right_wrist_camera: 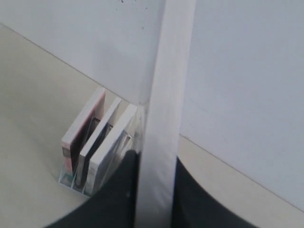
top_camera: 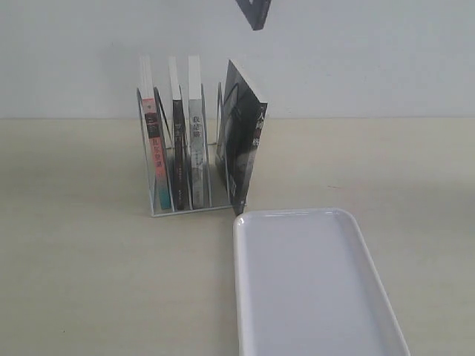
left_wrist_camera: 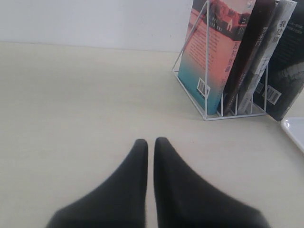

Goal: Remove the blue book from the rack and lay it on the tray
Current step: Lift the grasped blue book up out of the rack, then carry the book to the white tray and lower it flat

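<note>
Right hand is clenched on the blue book at its page edge, holding it upright, high above the rack, evidently to clear the dividers. The tray lies just beside the rack, nothing on it. Left hand, fingers together and gripping nothing, hangs low over the surface.

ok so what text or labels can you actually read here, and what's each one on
No text reads clearly.
pink-and-teal book spine: dark characters, too blurred.
grey-spined book: vertical Chinese characters, too blurred.
black-covered book: white vertical Chinese title, too blurred.
barcodes on back covers: digits too small.
blue book: only its white page edge shows.
tray: no print visible.
</note>
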`<state>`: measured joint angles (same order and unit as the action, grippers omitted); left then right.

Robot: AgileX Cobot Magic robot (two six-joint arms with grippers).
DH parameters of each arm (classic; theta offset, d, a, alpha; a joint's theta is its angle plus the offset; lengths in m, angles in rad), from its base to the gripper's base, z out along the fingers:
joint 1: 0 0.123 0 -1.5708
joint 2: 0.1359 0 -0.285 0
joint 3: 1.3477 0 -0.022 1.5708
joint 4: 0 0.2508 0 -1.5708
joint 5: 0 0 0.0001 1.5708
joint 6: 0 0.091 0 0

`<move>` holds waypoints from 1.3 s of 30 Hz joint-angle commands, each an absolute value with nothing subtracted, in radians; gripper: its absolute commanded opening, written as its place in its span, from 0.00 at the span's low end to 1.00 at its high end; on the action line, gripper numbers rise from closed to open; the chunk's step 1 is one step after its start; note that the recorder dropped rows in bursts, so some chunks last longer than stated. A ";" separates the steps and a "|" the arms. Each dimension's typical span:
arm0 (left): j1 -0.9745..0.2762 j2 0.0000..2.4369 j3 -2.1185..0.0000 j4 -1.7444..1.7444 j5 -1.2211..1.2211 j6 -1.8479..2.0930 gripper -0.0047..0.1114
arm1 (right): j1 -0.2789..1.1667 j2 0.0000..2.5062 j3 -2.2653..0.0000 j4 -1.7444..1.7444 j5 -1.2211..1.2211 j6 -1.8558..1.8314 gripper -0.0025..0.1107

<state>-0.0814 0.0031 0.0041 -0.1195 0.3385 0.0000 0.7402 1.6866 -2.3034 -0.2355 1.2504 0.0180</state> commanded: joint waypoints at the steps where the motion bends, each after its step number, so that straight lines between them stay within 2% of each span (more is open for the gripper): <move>1: -0.080 0.000 0.000 -0.115 0.334 -0.006 0.08 | 0.741 1.590 -2.176 -0.264 1.221 -0.055 0.02; 20: -0.080 0.000 0.000 -0.115 0.334 -0.006 0.08 | 0.741 1.172 -1.463 -0.313 1.221 -0.437 0.02; 31: -0.080 0.000 0.000 -0.115 0.334 -0.006 0.08 | 0.741 1.119 -1.084 -0.380 0.892 -0.557 0.02; 39: -0.080 0.000 0.000 -0.115 0.334 -0.006 0.08 | 0.741 1.119 -0.875 -0.380 0.510 -0.643 0.02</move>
<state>-0.0814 0.0031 0.0041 -0.1195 0.3385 0.0000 0.7402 1.1331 -0.9222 -0.3593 0.6531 -0.5954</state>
